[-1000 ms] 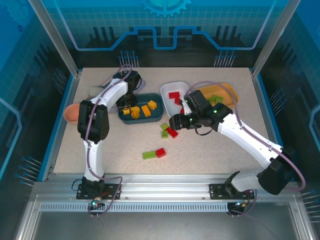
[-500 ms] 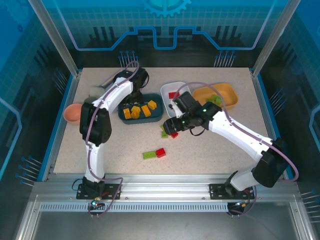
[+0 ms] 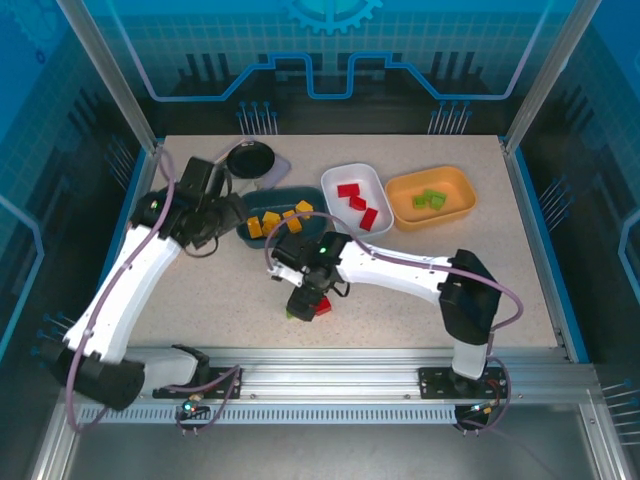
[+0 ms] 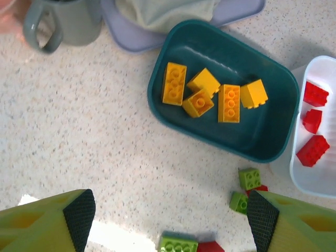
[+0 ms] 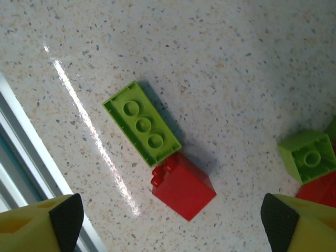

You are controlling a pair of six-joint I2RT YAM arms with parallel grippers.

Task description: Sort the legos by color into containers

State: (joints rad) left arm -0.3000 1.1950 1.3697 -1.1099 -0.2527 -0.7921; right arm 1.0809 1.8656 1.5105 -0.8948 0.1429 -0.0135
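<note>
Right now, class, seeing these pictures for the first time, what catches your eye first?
The dark teal plastic dish, left of centre, holds five yellow-orange bricks. Towards the front, the right tool hovers open over a long light green brick touching a red brick.

Robotics lab test cell, not a domestic room. Overhead view: speckled tabletop (image 3: pixel 230 300) boxed in by aluminium frame posts (image 3: pixel 110 75) at 10 and 2 o'clock and by translucent blue panels (image 3: pixel 330 60), the 12 o'clock one printed with a gear-and-circuit motif. At 6 o'clock, a slotted aluminium rail (image 3: pixel 330 385) carries two white robot arms (image 3: pixel 130 280) bolted side by side, cables looped along them. Blue edging (image 3: pixel 539 240) rims the tabletop. Props are toy-grade: legos (image 4: pixel 174 83), shallow containers (image 4: pixel 236 58).
</note>
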